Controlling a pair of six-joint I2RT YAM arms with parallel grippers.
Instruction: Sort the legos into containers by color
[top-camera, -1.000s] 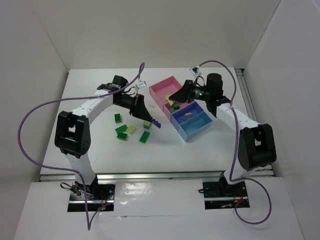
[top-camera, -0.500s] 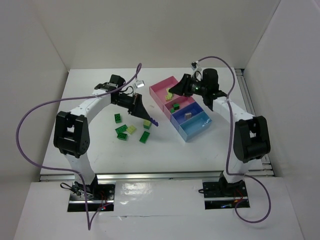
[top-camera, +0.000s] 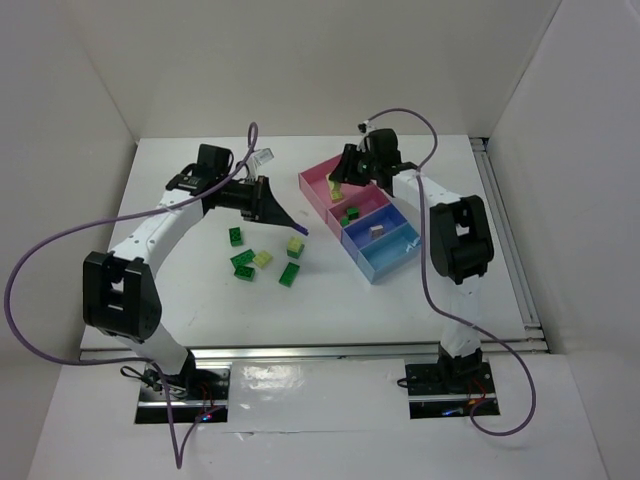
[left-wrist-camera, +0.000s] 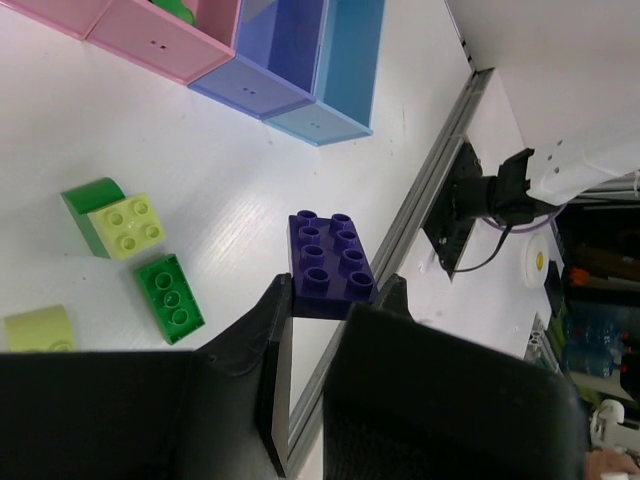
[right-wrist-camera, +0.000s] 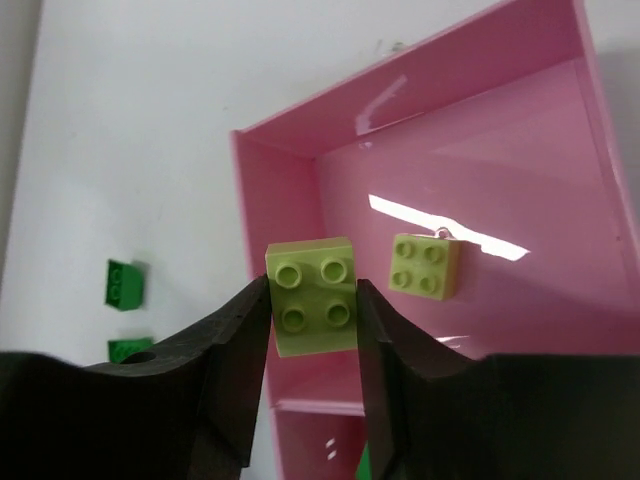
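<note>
Legos (top-camera: 290, 273) mid-sort: your right claw (right-wrist-camera: 313, 300) is clamped on a pale yellow-green studded plastic brick (right-wrist-camera: 310, 283) over the pink open tray (right-wrist-camera: 520, 190) holding its match, your left claw (left-wrist-camera: 338, 292) on a dark purple studded brick (left-wrist-camera: 330, 262) above the tabletop (left-wrist-camera: 200, 150), presumably for the dark blue tray (left-wrist-camera: 280, 50).

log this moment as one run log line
left claw: shut on purple brick | right claw: shut on yellow-green brick over pink tray | tray: one matching brick inside | table: loose bricks unsorted
</note>
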